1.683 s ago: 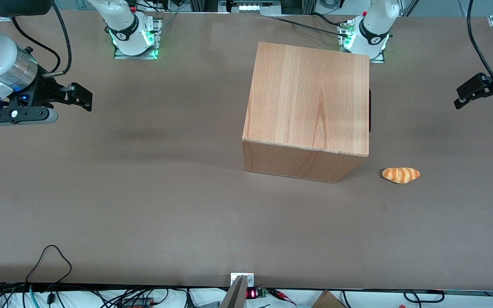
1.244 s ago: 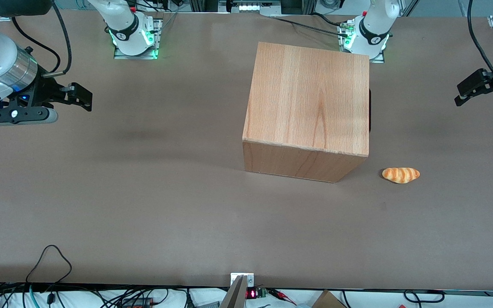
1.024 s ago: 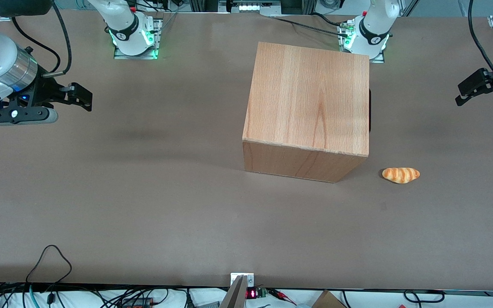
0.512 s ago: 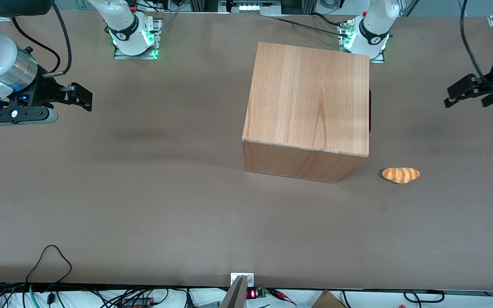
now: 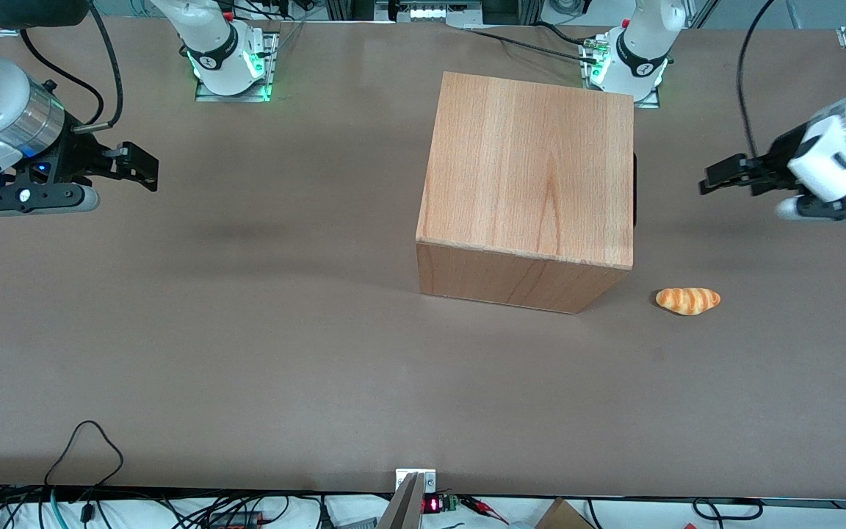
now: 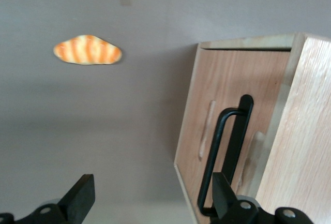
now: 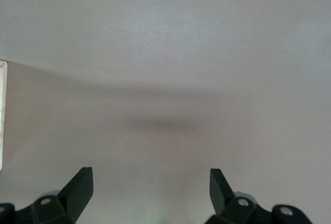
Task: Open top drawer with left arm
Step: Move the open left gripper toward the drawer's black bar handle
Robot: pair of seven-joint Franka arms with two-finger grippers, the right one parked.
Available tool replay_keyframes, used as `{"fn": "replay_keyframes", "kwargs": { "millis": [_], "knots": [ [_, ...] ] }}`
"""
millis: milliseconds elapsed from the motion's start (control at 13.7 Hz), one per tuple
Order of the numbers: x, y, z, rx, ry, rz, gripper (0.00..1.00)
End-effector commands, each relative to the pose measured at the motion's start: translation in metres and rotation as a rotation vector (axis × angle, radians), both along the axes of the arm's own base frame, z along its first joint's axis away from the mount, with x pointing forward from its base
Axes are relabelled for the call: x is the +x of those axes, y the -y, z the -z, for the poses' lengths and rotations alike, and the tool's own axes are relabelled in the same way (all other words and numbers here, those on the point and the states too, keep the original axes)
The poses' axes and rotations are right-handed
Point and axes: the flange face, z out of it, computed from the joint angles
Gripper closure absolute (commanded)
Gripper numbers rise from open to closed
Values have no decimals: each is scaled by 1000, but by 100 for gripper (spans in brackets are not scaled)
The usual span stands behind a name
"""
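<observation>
Wooden cabinet [image 5: 529, 176] hides the shut top drawer [image 6: 227, 131], handle [image 6: 226, 154] facing the wide-open, empty pincer [image 5: 717, 182] of the left arm [image 5: 830, 158], near but apart.

L arm [image 5: 845, 136] reaches in w/ wrist level, tool [image 5: 713, 184] spread wide, holding nothing.

Closed top drawer [image 6: 227, 131], black handle [image 6: 227, 146]; open end effector [image 5: 717, 181] nearby.

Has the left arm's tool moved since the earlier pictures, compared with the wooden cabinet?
Yes. The left arm's tool, open, has come nearer to the cabinet from the working arm's end of the table; it has not yet reached the black handle.
</observation>
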Motion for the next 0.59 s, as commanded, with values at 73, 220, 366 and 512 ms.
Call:
{"fn": "replay_keyframes", "kwargs": {
  "millis": [73, 220, 366, 512],
  "knots": [
    [-7, 17, 33, -42, -17, 43, 0],
    [-7, 19, 49, -65, -29, 55, 0],
    [-9, 30, 65, -83, -23, 85, 0],
    [-11, 33, 80, -95, -30, 101, 0]
  ]
}}
